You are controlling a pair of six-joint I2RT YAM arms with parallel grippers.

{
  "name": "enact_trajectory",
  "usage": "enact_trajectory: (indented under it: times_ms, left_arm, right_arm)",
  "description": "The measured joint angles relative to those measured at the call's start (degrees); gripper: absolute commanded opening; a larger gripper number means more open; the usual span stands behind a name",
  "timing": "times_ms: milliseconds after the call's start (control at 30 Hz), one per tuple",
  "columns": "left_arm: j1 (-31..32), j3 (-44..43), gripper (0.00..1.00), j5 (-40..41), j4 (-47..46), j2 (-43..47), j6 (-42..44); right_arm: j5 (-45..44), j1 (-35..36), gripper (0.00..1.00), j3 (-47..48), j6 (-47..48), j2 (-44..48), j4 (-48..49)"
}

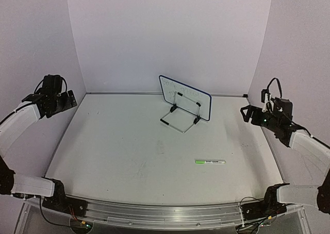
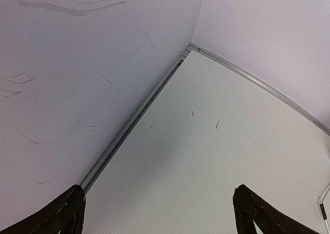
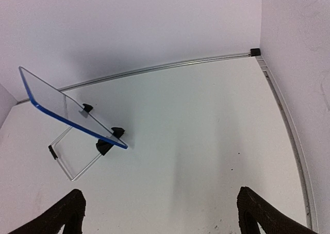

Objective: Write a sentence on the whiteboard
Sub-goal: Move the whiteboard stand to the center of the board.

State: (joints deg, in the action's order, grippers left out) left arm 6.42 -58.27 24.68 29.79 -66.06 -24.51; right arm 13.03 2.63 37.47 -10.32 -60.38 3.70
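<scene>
My left gripper (image 1: 68, 99) is hanging in the air well to the left of the whiteboard (image 1: 169, 89), and I am holding its jaws wide apart with nothing between them; its wrist camera is showing only bare bench (image 2: 216, 156) and wall between the two dark fingertips (image 2: 71, 197). My right gripper (image 1: 247, 113) is hovering well to the right of the whiteboard, its jaws likewise spread wide and gripping nothing. The whiteboard is standing tilted toward the back of the bench (image 1: 118, 146), its dark blue rim showing, and it is leaning on a thin wire stand (image 1: 180, 119) whose black feet are resting on the bench just in front of it. A green marker (image 1: 210, 162) is lying flat on the bench, in front of the whiteboard and slightly to its right, apart from both grippers.
</scene>
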Motion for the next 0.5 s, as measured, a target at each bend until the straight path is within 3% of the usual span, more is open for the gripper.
enact_trajectory:
  times_ms: [300, 500]
  left_arm:
    - [0.0, -1.1, 0.99, -11.7, 1.8, 0.0, -0.1]
    - [1.3, -1.1, 0.98, -19.2, 1.7, -1.1, -1.5]
  right_arm:
    - [13.5, 1.8, 0.98, 5.7, 2.8, 0.6, -3.9]
    - [17.3, 7.9, 0.98, 12.1, 6.3, -6.7, -4.8]
